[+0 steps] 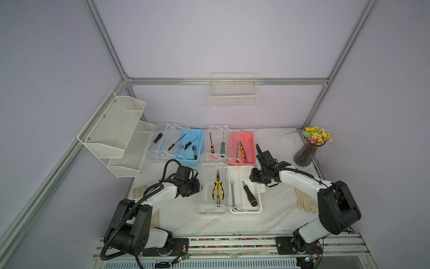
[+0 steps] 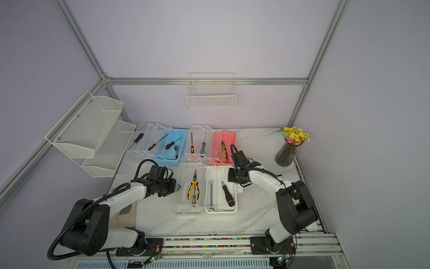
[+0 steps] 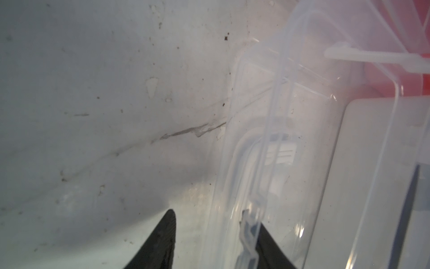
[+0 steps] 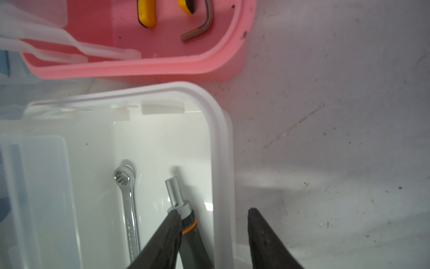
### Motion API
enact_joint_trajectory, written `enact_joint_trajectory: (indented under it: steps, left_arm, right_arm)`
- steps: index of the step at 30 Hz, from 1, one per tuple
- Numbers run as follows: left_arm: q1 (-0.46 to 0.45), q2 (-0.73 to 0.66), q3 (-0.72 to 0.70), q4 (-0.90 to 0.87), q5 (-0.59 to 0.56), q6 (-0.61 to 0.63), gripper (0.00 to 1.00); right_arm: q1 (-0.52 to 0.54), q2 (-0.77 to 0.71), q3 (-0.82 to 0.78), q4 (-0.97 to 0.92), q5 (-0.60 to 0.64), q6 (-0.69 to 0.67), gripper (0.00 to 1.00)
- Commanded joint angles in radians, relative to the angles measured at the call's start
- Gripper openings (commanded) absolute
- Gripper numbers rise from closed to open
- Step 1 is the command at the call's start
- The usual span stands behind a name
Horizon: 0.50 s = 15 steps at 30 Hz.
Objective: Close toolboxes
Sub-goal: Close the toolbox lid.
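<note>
All 3 toolboxes lie open. The white toolbox sits at the bench's 6 o'clock, with its clear lid folded out toward 9 o'clock. The blue toolbox is at 11 o'clock and the pink toolbox at 1 o'clock.

The left end effector has its 2 fingers apart, straddling the lid's outer rim and clamped on nothing that I can see. The right end effector is also apart, with 1 finger inside the white base above the bit driver and 1 outside its 3 o'clock wall.

The step in hand looks like closing the white toolbox. To do it well, pinch the rim fully before lifting and hold the base wall so it cannot skid. Then swing the lid slowly about its hinge toward 3 o'clock, since the pliers resting on the clear part may slide. Pull the inner right finger out before the lid lands.

In both top views the wrists hide the fingertips. The left wrist view is blurred, and the layered clear plastic makes it hard to tell lid from tray, or whether either finger touches.
</note>
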Motion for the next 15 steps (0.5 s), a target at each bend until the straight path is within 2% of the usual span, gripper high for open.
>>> enact_joint_trajectory:
  steps: [1, 3, 9, 15]
  left_arm:
    - [-0.010, 0.013, 0.021, -0.002, -0.019, -0.004, 0.39]
    - [-0.017, 0.016, 0.033, -0.017, -0.030, 0.000, 0.32]
    - [-0.038, 0.028, 0.097, -0.110, -0.080, 0.038, 0.15]
    - [-0.060, 0.031, 0.201, -0.259, -0.159, 0.100, 0.05]
  right_arm:
    - [0.011, 0.011, 0.000, 0.020, 0.027, 0.014, 0.47]
    - [0.014, 0.017, 0.006, 0.014, 0.038, 0.011, 0.41]
    - [0.025, 0.020, 0.010, 0.002, 0.067, 0.013, 0.33]
    - [0.052, 0.042, 0.031, -0.025, 0.121, 0.013, 0.17]
